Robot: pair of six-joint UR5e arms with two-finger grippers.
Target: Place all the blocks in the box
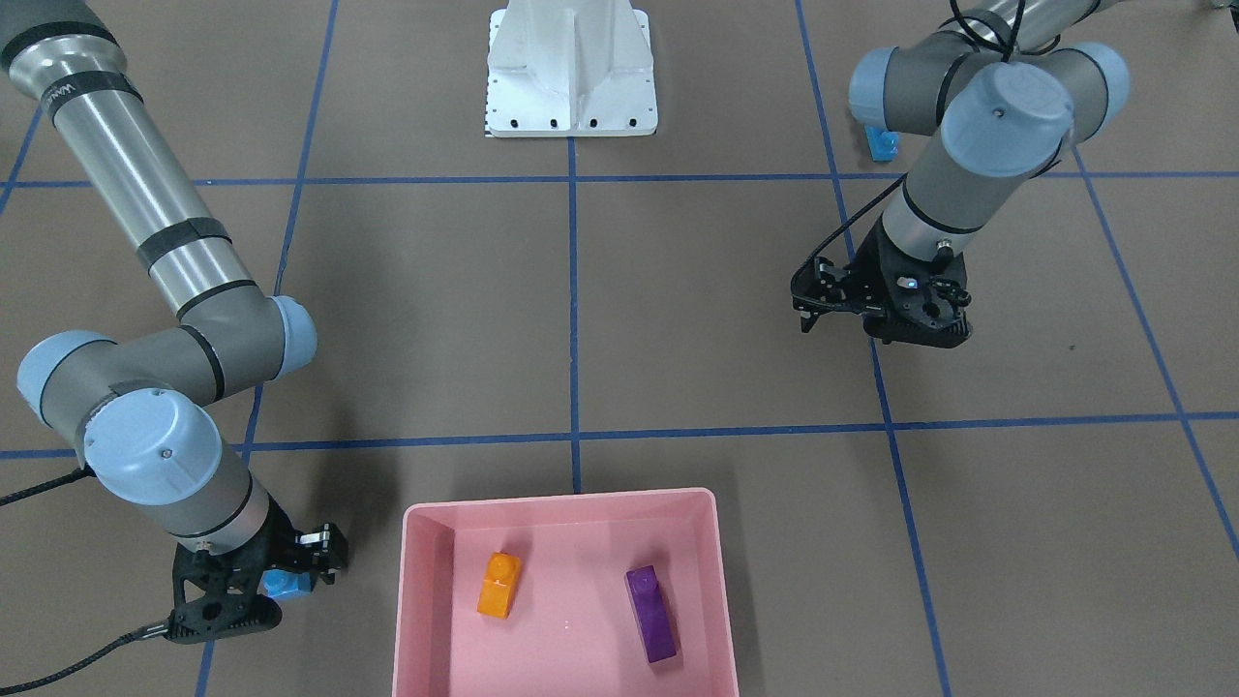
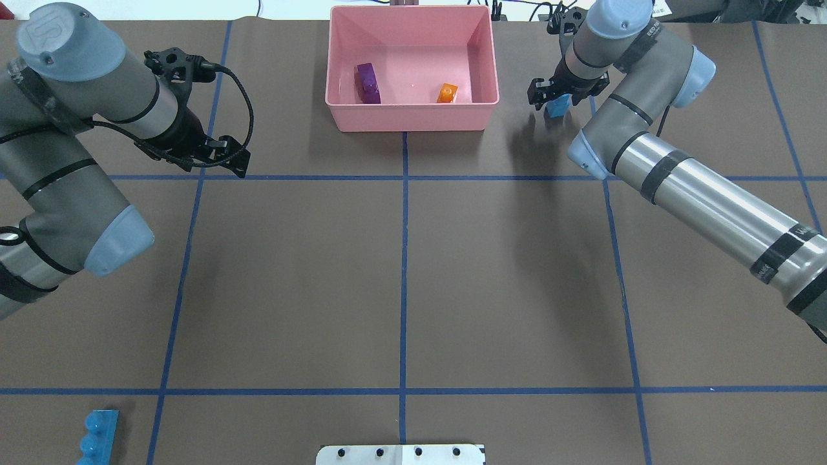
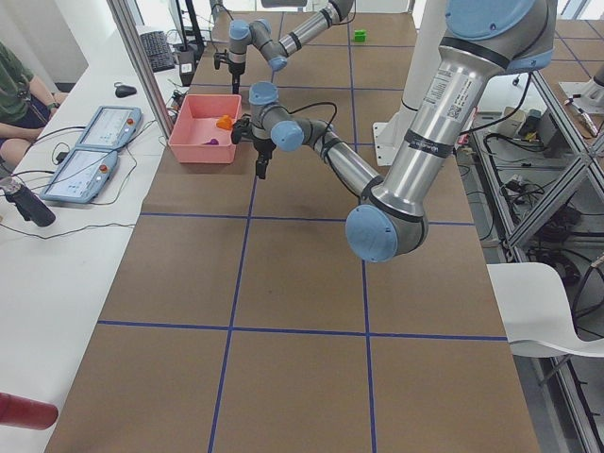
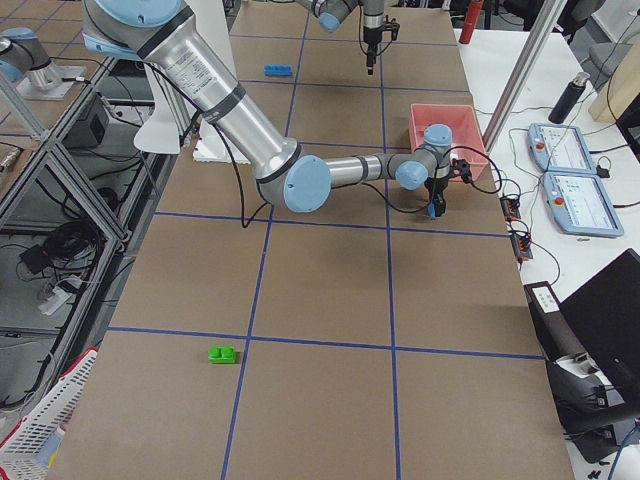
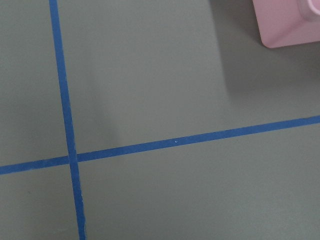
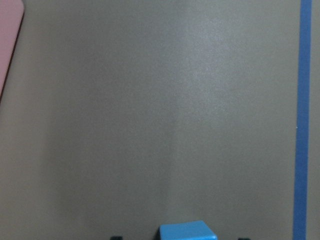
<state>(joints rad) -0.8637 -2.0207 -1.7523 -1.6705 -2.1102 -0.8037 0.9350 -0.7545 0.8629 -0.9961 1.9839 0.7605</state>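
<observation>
The pink box stands at the table's far middle edge, with the purple brick and the orange brick inside it. My right gripper is just right of the box, closing on the small blue brick, which also shows in the right wrist view. My left gripper hovers open and empty left of the box. The long blue brick lies at the near left. The green brick lies far off on the robot's right side.
The white robot base sits at the near middle edge. Blue tape lines cross the brown table. The left arm's elbow hangs over the table's left side. Tablets lie on the side desk.
</observation>
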